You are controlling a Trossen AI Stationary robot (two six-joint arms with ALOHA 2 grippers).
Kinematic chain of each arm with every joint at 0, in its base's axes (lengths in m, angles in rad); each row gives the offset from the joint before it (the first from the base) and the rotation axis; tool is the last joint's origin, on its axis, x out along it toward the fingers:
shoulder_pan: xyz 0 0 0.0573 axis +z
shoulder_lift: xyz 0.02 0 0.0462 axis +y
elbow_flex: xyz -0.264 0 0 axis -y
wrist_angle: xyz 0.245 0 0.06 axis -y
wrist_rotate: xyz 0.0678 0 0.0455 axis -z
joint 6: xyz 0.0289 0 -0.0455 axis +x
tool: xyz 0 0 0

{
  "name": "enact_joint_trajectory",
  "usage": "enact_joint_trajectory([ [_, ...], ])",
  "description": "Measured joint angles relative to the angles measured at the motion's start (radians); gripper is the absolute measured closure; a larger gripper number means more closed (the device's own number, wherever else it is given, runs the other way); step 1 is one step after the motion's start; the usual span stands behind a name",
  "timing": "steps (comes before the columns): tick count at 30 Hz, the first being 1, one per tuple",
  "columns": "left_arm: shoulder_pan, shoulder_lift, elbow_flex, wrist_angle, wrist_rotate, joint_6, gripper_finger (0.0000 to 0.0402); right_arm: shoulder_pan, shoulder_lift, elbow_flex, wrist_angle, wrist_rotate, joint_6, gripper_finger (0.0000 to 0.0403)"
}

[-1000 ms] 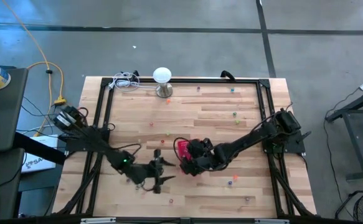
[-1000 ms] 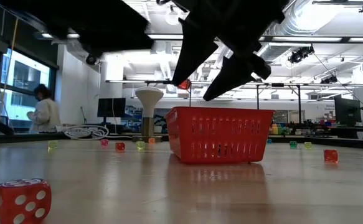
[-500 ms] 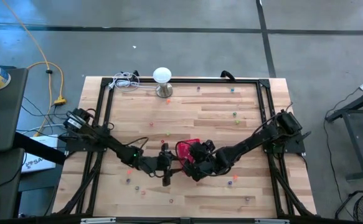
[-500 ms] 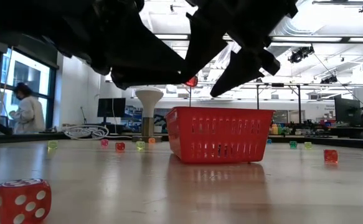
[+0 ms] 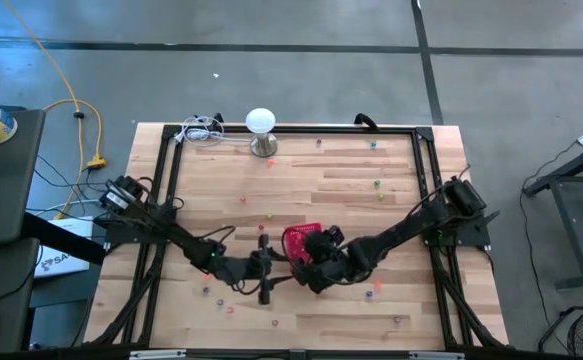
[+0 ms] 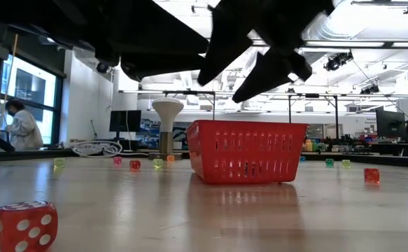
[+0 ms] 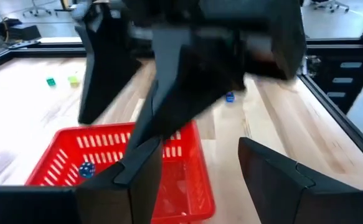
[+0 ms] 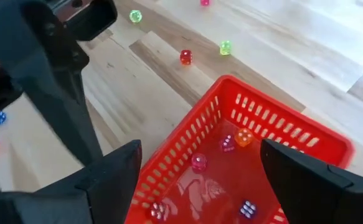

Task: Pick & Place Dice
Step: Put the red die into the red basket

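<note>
Both claws hang spread and empty over the red basket [image 8: 243, 143] at the bench [image 5: 351, 180] centre. The left claw [image 5: 268, 268] sits at its nine o'clock, the right claw [image 5: 311, 262] above its four o'clock rim. Several dice [image 8: 199, 163] lie inside.

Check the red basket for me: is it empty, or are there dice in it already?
Not empty. The right wrist view shows the red basket upright with several dice inside, among them a pink one, an orange one and a blue one.

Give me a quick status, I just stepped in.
Left gripper and right gripper open, empty, over red basket. Several dice inside, others scattered on table. Nothing in the way.
</note>
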Motion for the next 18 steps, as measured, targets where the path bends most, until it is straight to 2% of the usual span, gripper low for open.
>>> enact_joint_trajectory([
  [3, -0.034, 0.0, 0.0, -0.012, 0.001, 0.003, 0.0198, 0.045, -0.037, 0.0, -0.03, 0.035, 0.003, 0.0084],
  [6, -0.084, -0.003, 0.0, -0.025, 0.001, -0.017, 0.0198, 0.121, -0.061, 0.0, -0.095, 0.132, 0.051, 0.0084],
  [11, -0.183, -0.003, 0.0, -0.036, 0.004, -0.032, 0.0198, 0.266, -0.066, 0.0, -0.303, 0.309, 0.302, 0.0084],
  [15, -0.249, -0.006, 0.0, -0.053, 0.005, -0.085, 0.0198, 0.362, -0.066, 0.0, -0.498, 0.286, 0.602, 0.0084],
  [18, -0.282, -0.006, 0.0, -0.086, 0.005, -0.135, 0.0198, 0.431, -0.066, 0.0, -0.542, 0.29, 0.731, 0.0084],
])
